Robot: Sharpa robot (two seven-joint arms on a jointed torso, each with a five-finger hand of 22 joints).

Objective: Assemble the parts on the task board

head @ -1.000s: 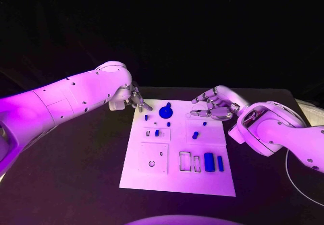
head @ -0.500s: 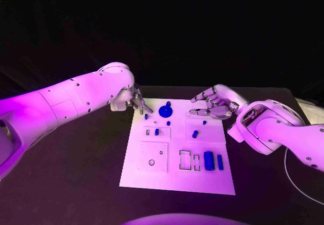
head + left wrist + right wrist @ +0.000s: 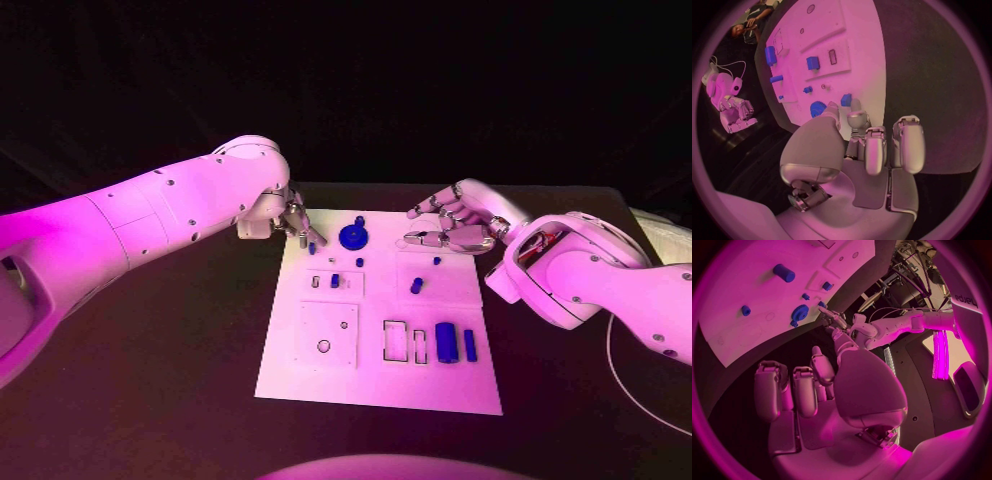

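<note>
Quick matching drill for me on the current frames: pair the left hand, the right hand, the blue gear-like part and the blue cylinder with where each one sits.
Things:
1. left hand
2. right hand
3. blue gear-like part
4. blue cylinder

Places:
A. lying on the task board's near right part
B. at the board's far left corner
C. on the board's far edge, between the two hands
D. over the board's far right corner

Pairs: 1-B, 2-D, 3-C, 4-A
</note>
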